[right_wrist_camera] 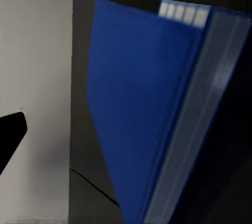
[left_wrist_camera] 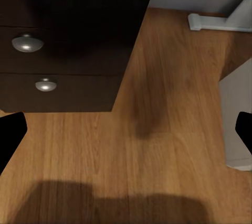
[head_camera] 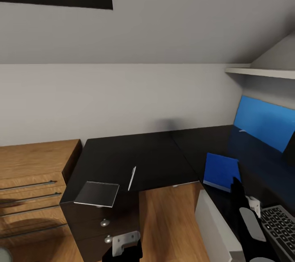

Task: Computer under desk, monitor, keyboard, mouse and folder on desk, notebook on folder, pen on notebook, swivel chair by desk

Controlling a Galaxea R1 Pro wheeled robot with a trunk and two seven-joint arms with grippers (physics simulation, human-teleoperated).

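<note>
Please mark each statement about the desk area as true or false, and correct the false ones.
1. The blue folder lies on the black desk. True.
2. The white pen rests on top of the notebook. False: the pen lies on the desk beside the notebook, apart from it.
3. The notebook sits near the desk corner above the drawer unit. True.
4. The notebook is stacked on the folder. False: they lie on different wings of the desk, far apart.
5. A keyboard shows at the lower right of the head view. True.
6. The wooden dresser stands to the right of the desk. False: it stands at the left, next to the drawer unit.
</note>
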